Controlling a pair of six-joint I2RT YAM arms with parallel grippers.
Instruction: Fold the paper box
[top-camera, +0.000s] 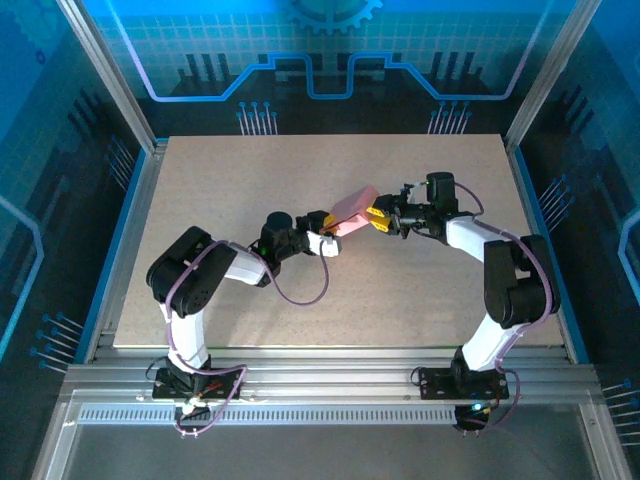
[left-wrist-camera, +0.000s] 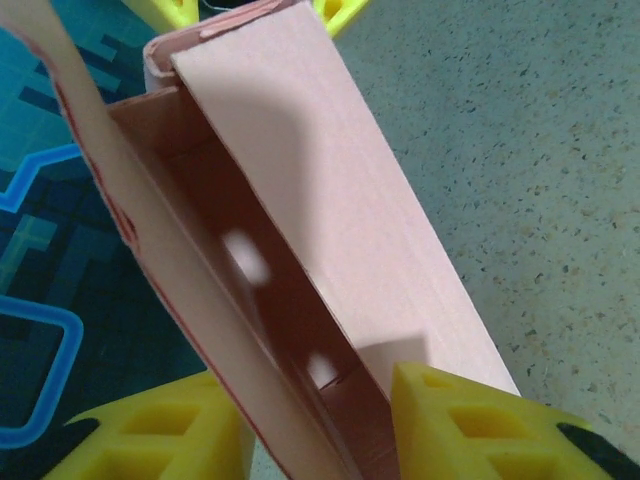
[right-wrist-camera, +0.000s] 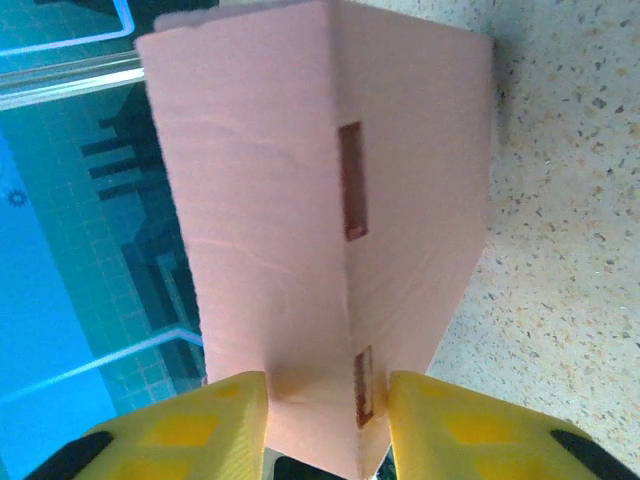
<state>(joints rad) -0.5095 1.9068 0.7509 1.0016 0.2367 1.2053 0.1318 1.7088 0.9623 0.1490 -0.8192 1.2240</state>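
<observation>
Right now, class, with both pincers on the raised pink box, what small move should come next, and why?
Probably the left pincer should squeeze the loose panel closed: the paper box, gripped opposite by the right pincer, gapes open inside.

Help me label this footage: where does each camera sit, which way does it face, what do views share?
Top external: above, behind the bases, looking down on the table; both arms, left gripper, right gripper.
Left wrist: faces past its yellow fingers into the hollow paper box.
Right wrist: faces past its yellow fingers at the paper box's slotted outside.
Shared: all show the paper box.
</observation>
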